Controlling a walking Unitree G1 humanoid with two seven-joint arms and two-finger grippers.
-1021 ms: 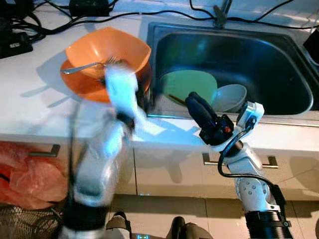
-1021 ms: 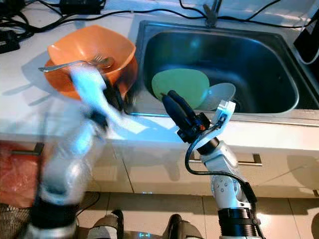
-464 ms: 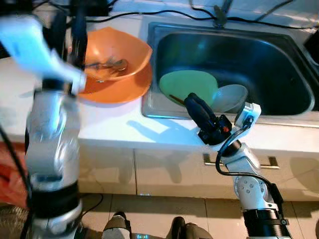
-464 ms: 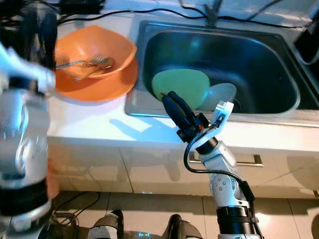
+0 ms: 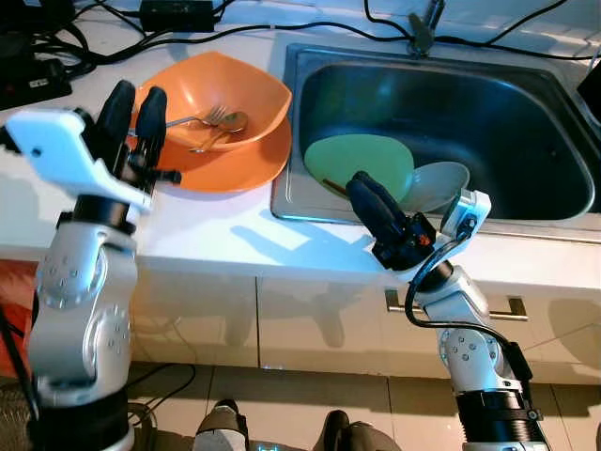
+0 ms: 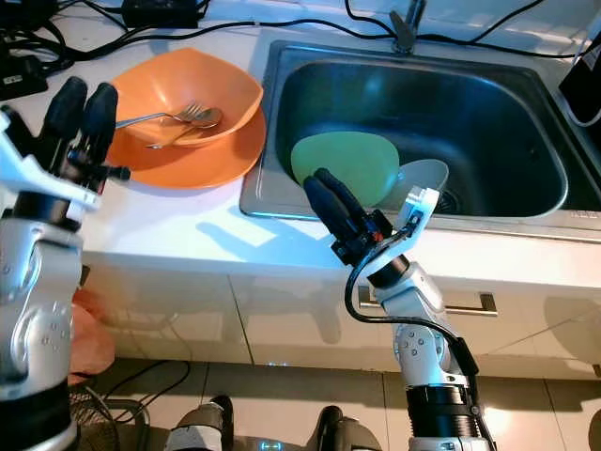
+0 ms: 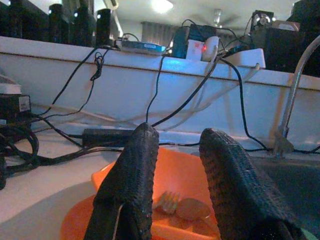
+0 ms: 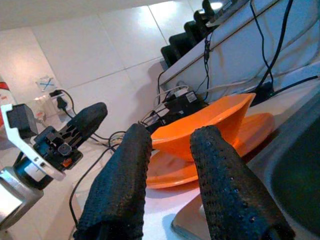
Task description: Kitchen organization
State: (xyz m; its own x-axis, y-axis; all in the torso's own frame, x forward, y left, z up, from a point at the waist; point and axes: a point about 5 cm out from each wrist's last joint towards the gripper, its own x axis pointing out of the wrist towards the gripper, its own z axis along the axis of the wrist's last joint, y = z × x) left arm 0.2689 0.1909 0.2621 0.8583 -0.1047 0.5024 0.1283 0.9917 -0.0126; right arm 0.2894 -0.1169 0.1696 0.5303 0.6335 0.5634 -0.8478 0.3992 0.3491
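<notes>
We see an orange bowl (image 5: 218,94) sitting on an orange plate (image 5: 235,164) on the white table (image 5: 207,235), just left of the steel sink (image 5: 526,122). Inside the bowl lie a fork (image 5: 192,119) and a spoon (image 5: 223,125), their handles pointing toward the bowl's left rim.

Our left end effector (image 5: 134,111) is raised just beside the plate's left edge, its two black fingers (image 7: 134,180) pointing up and slightly apart with nothing between them; through the left wrist view the bowl and its cutlery lie directly ahead beyond the fingertips.

In the sink, a green plate (image 5: 362,164) leans against the near wall, with a pale grey bowl (image 5: 437,183) touching it on the right.

Our right end effector (image 5: 374,205) hovers over the table's front edge at the sink's near rim, just in front of the green plate, its fingers parted a little and empty.

Black cables (image 5: 282,28) and a power adapter (image 5: 174,13) run along the back of the table.
</notes>
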